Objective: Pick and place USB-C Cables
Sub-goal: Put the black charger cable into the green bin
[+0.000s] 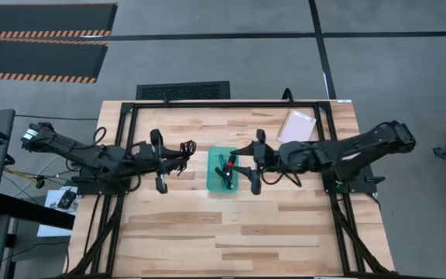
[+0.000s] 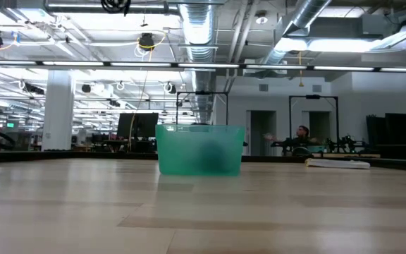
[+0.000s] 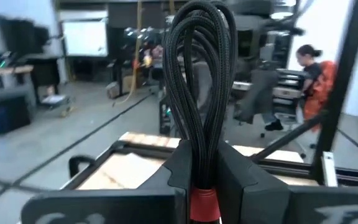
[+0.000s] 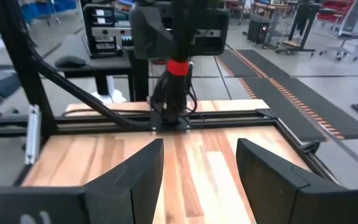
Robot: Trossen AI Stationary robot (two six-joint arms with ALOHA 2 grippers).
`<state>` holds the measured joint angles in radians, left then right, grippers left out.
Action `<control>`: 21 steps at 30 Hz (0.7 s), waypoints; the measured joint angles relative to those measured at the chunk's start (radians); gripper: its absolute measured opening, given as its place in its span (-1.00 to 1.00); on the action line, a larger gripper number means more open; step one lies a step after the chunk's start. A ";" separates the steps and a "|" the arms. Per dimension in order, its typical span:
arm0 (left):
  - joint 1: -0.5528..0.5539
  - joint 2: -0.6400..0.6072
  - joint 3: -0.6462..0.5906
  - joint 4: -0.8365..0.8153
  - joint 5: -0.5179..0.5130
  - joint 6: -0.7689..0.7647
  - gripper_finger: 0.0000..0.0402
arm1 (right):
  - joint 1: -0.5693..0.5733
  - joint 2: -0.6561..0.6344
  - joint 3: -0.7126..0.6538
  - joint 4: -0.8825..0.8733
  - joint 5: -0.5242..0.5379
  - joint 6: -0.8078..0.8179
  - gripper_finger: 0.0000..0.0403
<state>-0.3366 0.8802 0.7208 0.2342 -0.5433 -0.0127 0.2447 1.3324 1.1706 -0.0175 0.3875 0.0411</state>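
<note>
A black bundled USB-C cable (image 3: 201,81) with a red tie stands out from my left gripper (image 3: 207,183), which is shut on it above the table, left of the teal tray (image 1: 214,184). In the right wrist view the same cable (image 4: 171,99) shows with its red tie below the left gripper. More cables (image 1: 228,169), black with some red, lie inside the tray. My right gripper (image 4: 197,168) is open, holds nothing, and hovers just right of the tray (image 2: 200,149), facing the left gripper. My left gripper pinches the bundle between its two fingers at the tied end, right by the red tie (image 3: 204,202). The bundle runs along the fingers and its loops (image 3: 202,37) reach out past the fingertips. It is lifted clear of the table and the tray.
A black frame (image 1: 207,105) runs around the wooden tabletop. A white packet (image 1: 296,125) lies at the far right of the table. Bare wood stretches along the near side (image 1: 231,240). People (image 3: 312,74) are in the room beyond the table.
</note>
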 joint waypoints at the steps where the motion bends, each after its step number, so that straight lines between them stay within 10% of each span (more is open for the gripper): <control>1: 0.016 0.007 0.000 -0.005 0.000 -0.022 -0.89 | 0.000 0.001 0.000 -0.001 0.004 -0.008 0.12; 21: 0.221 0.374 0.000 0.003 -0.046 -0.480 -0.89 | 0.056 -0.233 0.001 -0.172 0.049 0.076 0.12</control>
<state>-0.1152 1.2545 0.7208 0.2367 -0.5891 -0.4927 0.3004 1.0998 1.1713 -0.1890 0.4368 0.1168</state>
